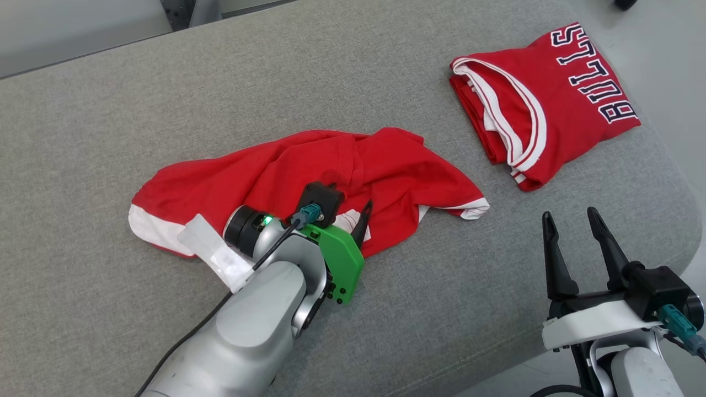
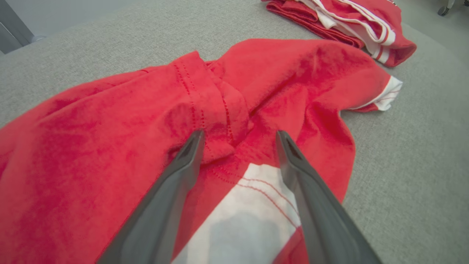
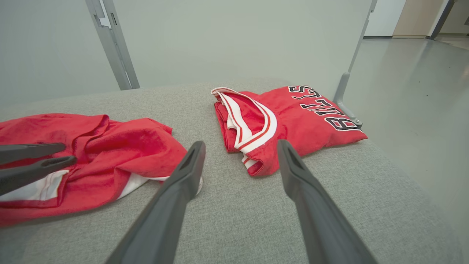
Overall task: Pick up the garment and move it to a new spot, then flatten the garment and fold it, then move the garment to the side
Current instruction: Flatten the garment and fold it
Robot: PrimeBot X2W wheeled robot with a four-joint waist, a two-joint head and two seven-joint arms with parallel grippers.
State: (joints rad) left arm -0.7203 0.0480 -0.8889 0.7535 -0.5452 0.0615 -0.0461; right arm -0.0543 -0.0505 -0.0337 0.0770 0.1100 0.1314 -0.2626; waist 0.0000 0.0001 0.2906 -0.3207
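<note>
Mostly grey fabric surface [image 1: 165, 110], pale floor [image 3: 421, 91] beyond; left end effector [image 2: 240, 132], right end effector [image 1: 570, 214] released.

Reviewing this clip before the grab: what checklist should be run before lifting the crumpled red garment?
1. Left pincer open: ok.
2. Its fingers straddle a ridge of the crumpled red cloth garment with white trim: ok.
3. Tips touching cloth: cannot tell.
4. Right pincer open, empty: ok.
5. Folded red Bulls jersey lies apart from it: ok.
6. Bare grey fabric surface for a new spot: ok.
</note>
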